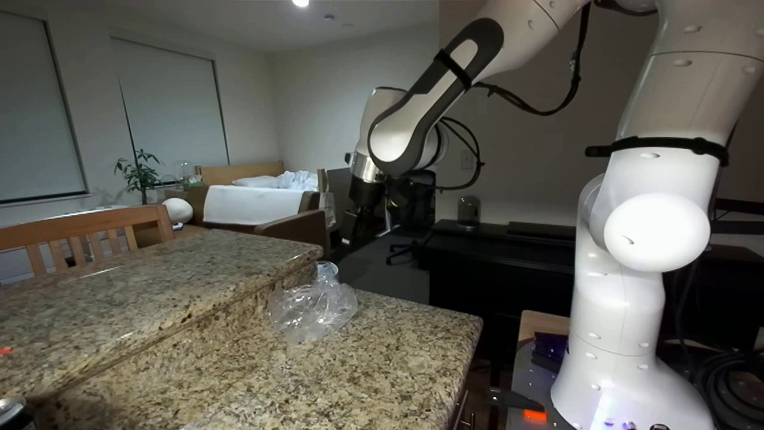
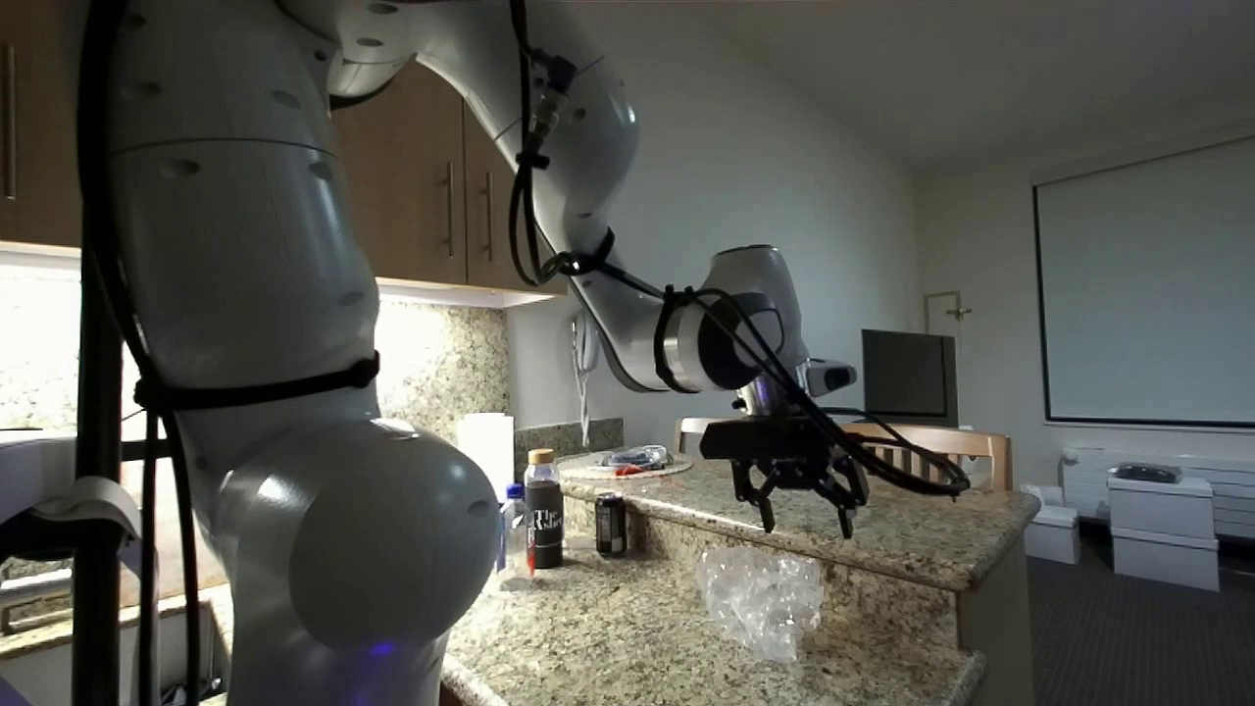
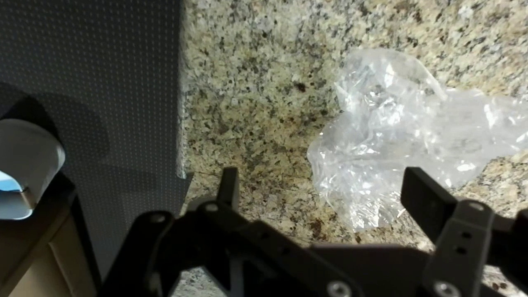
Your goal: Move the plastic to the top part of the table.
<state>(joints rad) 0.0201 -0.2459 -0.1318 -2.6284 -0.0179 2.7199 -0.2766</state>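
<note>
Pincer (image 2: 807, 530) is released: fingers (image 3: 427, 202) spread well apart, aimed down, hanging above the plastic (image 2: 760, 598) and apart from it. In the wrist view the plastic lies off toward one fingertip. It's clear and crumpled, sitting on the lower level of the granite tabletop (image 2: 608, 637), just beside the riser (image 2: 902, 603) under the top part (image 2: 922, 520); from where I stand, can't tell if plastic and riser touch. Black can (image 2: 610, 525), dark bottle (image 2: 545, 525) and blue-capped clear bottle (image 2: 515, 534) stand farther along the lower level, can near the riser.
</note>
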